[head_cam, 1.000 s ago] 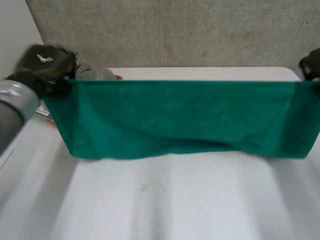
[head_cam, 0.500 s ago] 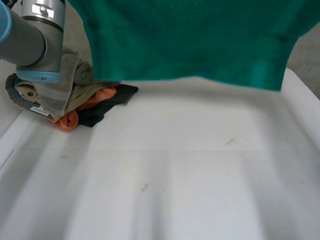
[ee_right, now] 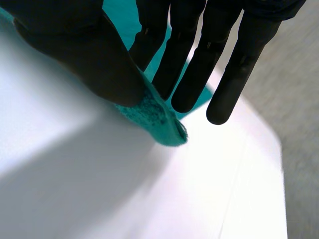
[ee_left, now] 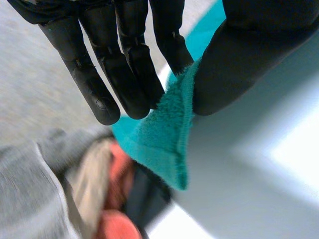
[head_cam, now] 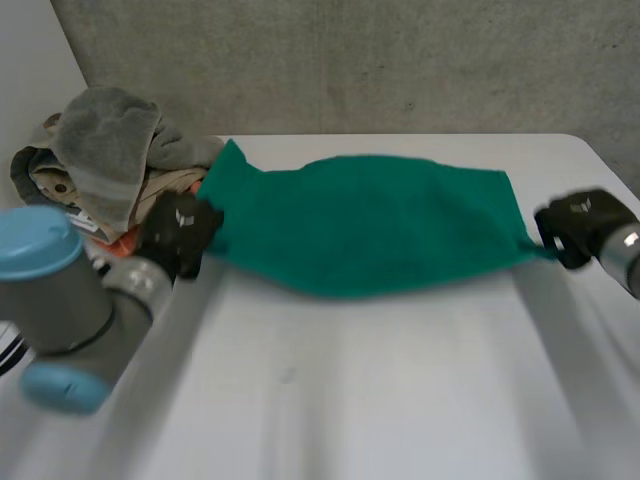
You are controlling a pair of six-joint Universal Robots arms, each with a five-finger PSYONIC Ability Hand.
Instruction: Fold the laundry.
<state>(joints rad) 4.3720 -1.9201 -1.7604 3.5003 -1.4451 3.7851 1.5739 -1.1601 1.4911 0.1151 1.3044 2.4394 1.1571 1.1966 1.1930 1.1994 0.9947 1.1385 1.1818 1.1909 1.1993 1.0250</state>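
Green towel point(head_cam: 370, 225) is stretched above the far side of the white table point(head_cam: 350, 400), not flat yet. Left hand point(head_cam: 178, 235) pinches its left corner between thumb and fingers, and right hand point(head_cam: 575, 225) pinches the right corner. Heap of clothes point(head_cam: 100, 160) sits just beside the left hand.

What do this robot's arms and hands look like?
The left arm is a thick grey tube with rounded light-blue caps; the right arm shows a grey wrist. The left hand and right hand are matte black, with slim fingers, a broad thumb and a small white mark on the back.
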